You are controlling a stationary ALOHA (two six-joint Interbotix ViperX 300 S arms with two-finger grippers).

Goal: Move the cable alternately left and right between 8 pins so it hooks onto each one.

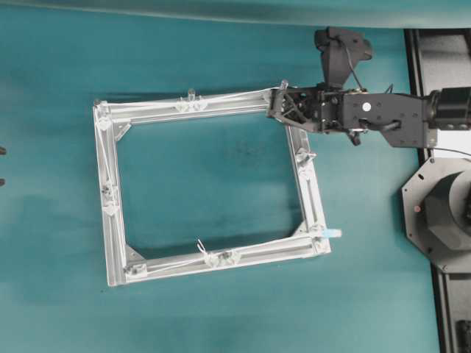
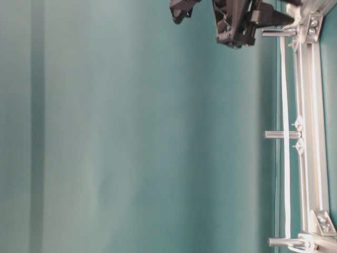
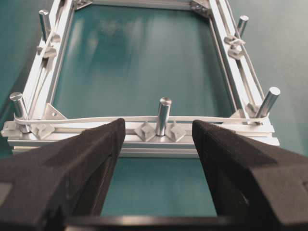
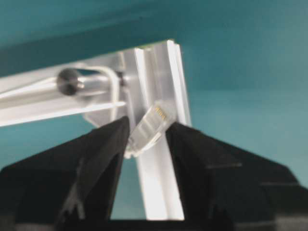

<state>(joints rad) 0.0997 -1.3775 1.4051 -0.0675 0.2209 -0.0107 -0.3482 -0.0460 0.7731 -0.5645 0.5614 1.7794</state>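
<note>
Right gripper [image 4: 147, 132] at frame [image 1: 110, 220] corner, plug [image 4: 150, 126] between fingers; teal table [image 1: 221, 309] around

Cable [image 1: 228, 97] threaded around the frame's pins [image 3: 163, 115]
Flat white cable hooks the upright silvery pins; its clear plug seems tilted at 1 corner.

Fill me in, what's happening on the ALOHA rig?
The white cable is threaded around the pins of the aluminium frame. The right gripper sits at the frame's far right corner with the cable's clear plug between its fingers, grip unclear. The left gripper is open, holding nothing.
</note>
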